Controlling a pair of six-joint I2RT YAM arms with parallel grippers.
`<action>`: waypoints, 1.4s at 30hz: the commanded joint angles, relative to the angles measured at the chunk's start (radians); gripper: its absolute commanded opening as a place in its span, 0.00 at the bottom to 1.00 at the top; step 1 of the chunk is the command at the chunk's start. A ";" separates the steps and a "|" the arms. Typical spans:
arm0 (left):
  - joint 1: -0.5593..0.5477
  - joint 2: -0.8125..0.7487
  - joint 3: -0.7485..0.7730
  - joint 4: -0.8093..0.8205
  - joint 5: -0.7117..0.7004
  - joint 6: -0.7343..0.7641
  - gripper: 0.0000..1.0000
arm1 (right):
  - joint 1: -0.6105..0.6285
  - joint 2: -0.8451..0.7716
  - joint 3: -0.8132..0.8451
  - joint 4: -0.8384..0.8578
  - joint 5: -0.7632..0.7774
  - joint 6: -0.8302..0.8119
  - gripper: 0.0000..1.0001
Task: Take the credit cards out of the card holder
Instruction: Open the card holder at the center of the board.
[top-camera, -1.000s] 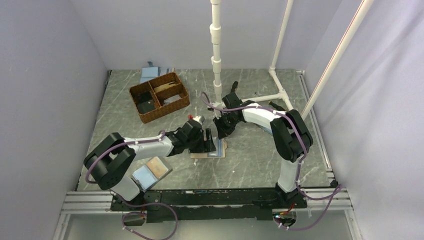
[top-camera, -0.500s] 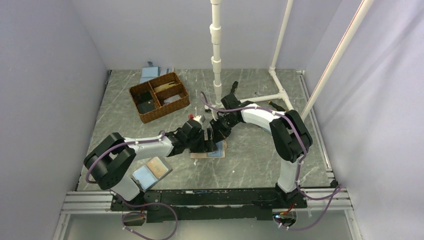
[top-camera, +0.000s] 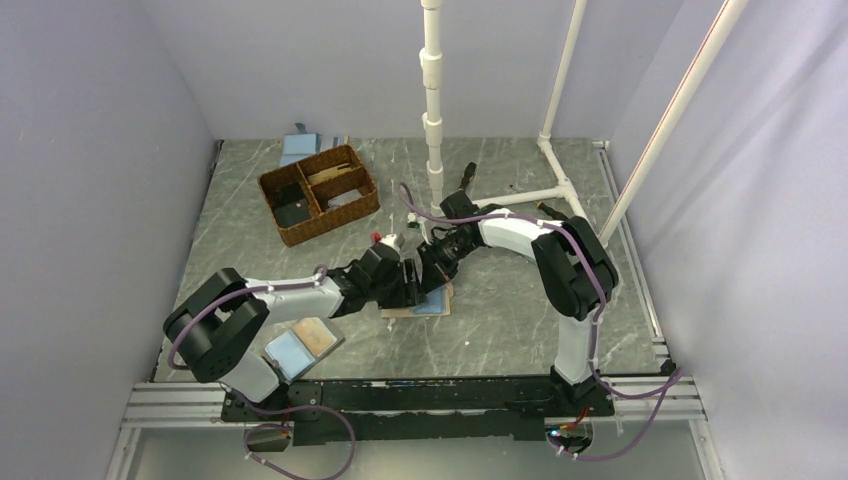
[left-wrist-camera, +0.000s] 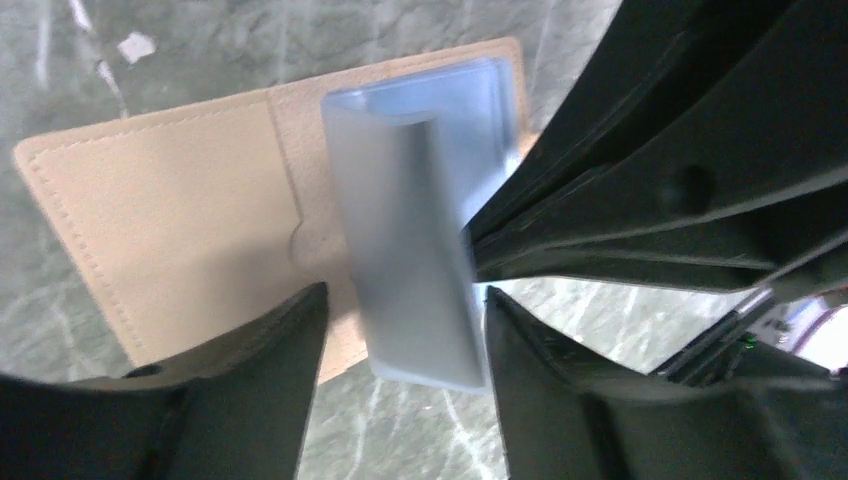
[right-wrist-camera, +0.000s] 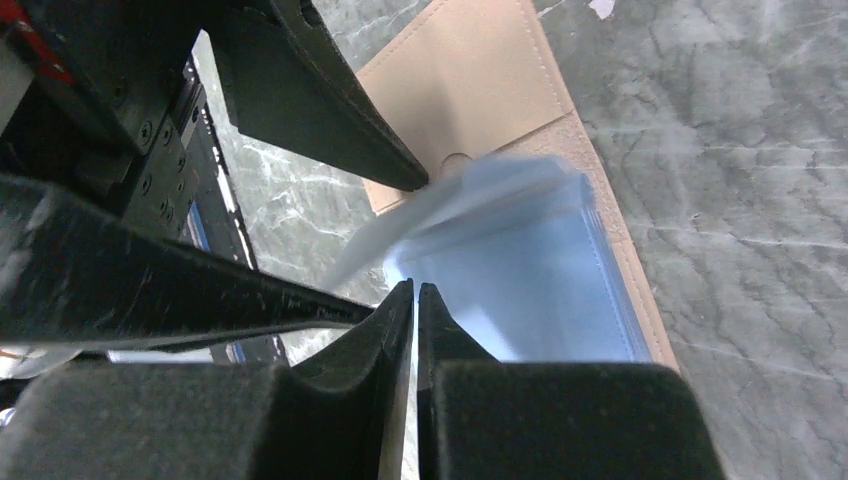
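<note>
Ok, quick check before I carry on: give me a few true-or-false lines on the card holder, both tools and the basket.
1. The card holder lies open on the table, tan inside up. True.
2. The left tool is clamped shut. False: its fingers stand apart, either side of a raised pale blue plastic piece.
3. The right tool is spread wide. False: its fingers are almost together.
4. The wicker basket stands in the far-left part of the table. True.

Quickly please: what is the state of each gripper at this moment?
Left gripper: open, fingers on either side of the raised blue sheet.
Right gripper: nearly shut, holding nothing, beside that sheet's edge.
</note>
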 joint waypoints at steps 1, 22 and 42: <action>-0.006 -0.038 -0.037 -0.021 -0.050 -0.037 0.53 | -0.003 -0.020 0.031 0.007 0.023 0.007 0.09; -0.004 -0.058 -0.059 -0.026 -0.068 -0.059 0.28 | -0.030 -0.055 0.024 0.028 0.347 0.013 0.10; -0.005 -0.049 -0.051 -0.010 -0.046 -0.053 0.29 | -0.029 -0.021 0.031 0.008 0.247 0.021 0.29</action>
